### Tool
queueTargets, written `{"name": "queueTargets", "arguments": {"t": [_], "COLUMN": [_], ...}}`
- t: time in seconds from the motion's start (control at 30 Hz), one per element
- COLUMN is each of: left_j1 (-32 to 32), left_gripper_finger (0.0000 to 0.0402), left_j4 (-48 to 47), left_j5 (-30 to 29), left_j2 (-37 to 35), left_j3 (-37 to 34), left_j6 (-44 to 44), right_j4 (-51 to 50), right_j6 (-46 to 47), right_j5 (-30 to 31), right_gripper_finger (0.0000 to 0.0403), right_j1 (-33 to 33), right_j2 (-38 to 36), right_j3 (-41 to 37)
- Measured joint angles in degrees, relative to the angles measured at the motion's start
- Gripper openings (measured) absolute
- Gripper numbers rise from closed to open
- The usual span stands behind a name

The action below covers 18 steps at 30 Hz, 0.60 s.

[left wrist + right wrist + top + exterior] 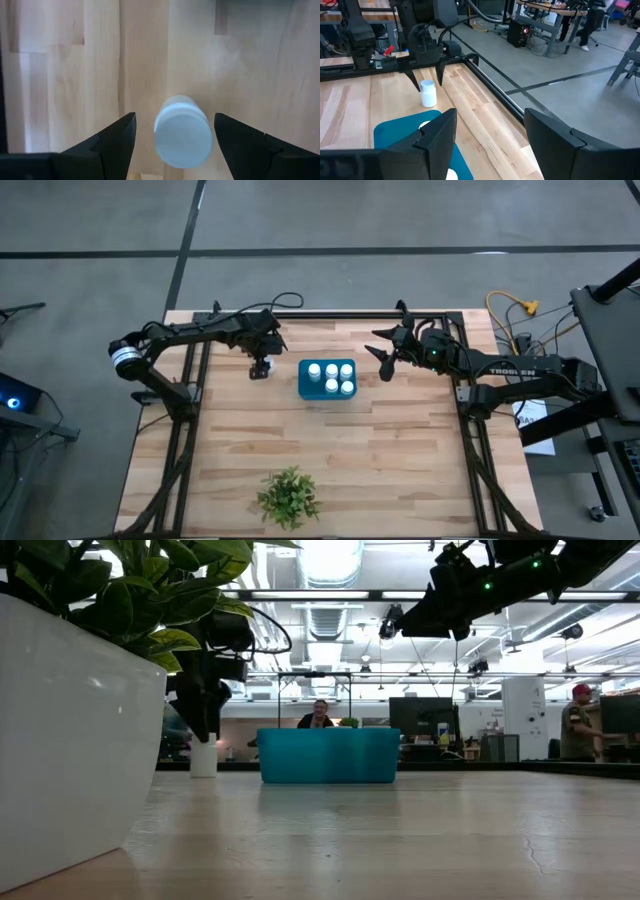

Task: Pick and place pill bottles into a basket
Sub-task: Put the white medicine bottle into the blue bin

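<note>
**One bottle on the table, five in the basket**

I start at the upper left of the high view. My left gripper (262,366) hangs over a lone bottle (259,370) standing upright on the table (400,450), just left of the basket (303,385). In the left wrist view the fingers (112,140) are spread, one on each side of the bottle (183,132), touching neither side; nothing is grasped.

At centre, the basket holds five bottles (331,377), all upright, caps up.

Right of the basket, my right gripper (386,356) hovers above the table with fingers (437,135) wide apart and empty.

A plant (288,498) sits at the lower centre of the high view, well apart from the basket.
</note>
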Motion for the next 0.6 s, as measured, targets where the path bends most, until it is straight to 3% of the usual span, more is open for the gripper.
{"name": "queueTargets", "arguments": {"t": [0.43, 0.6], "left_j1": [0.0, 0.0], "left_gripper_finger": [0.0248, 0.0231], "left_j4": [3.3, 3.3], "left_j5": [0.1, 0.1], "left_j2": [0.0, 0.0], "left_j3": [-2.3, -2.5], "left_j6": [0.0, 0.0], "right_j4": [0.0, 0.0], "right_j6": [0.1, 0.1], "right_j5": [0.0, 0.0], "right_gripper_finger": [0.0224, 0.0224], "right_j1": [0.0, 0.0], "right_j2": [0.0, 0.0], "right_j3": [0.0, 0.0]}}
